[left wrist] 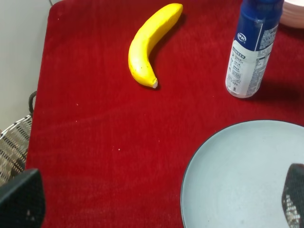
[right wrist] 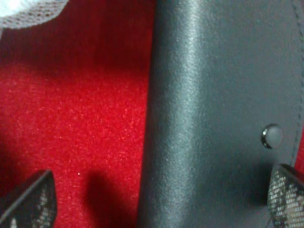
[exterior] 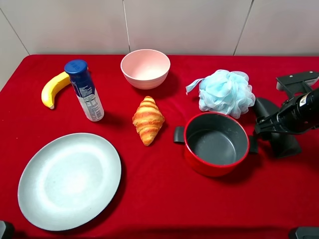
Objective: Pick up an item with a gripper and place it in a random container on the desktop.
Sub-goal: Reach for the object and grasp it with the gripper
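Straddling the black case, which lies on the red cloth beside the red pot, the right gripper holds its jaws wide — nothing gripped; the left gripper gapes empty above the plate.

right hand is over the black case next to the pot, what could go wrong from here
1. The black case nearly fills the open right hand; one finger seems to overlap its edge and may land on top.
2. The red pot sits close beside the case, so a lift could knock it.
3. The case looks long for the pink bowl and might tip out.
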Controlling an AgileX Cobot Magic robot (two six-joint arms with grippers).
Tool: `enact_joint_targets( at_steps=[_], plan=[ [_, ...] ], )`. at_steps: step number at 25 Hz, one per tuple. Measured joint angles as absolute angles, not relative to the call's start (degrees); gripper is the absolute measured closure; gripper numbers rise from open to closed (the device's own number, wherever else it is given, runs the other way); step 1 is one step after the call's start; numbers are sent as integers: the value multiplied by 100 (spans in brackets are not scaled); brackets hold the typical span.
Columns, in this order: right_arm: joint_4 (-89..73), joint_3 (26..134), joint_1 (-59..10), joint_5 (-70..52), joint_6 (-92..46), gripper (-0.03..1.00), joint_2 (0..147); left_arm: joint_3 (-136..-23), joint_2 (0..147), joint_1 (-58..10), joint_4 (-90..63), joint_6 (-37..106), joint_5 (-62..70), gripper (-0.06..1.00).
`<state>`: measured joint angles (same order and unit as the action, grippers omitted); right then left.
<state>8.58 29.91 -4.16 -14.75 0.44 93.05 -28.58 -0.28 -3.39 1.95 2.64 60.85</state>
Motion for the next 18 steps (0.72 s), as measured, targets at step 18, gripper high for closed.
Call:
enact_joint_targets(
  at_steps=[18],
  plan=[
    [1031, 3035, -416, -1206, 43, 27, 9610, -2858, -28, -339, 195, 264, 6085, -4]
  ],
)
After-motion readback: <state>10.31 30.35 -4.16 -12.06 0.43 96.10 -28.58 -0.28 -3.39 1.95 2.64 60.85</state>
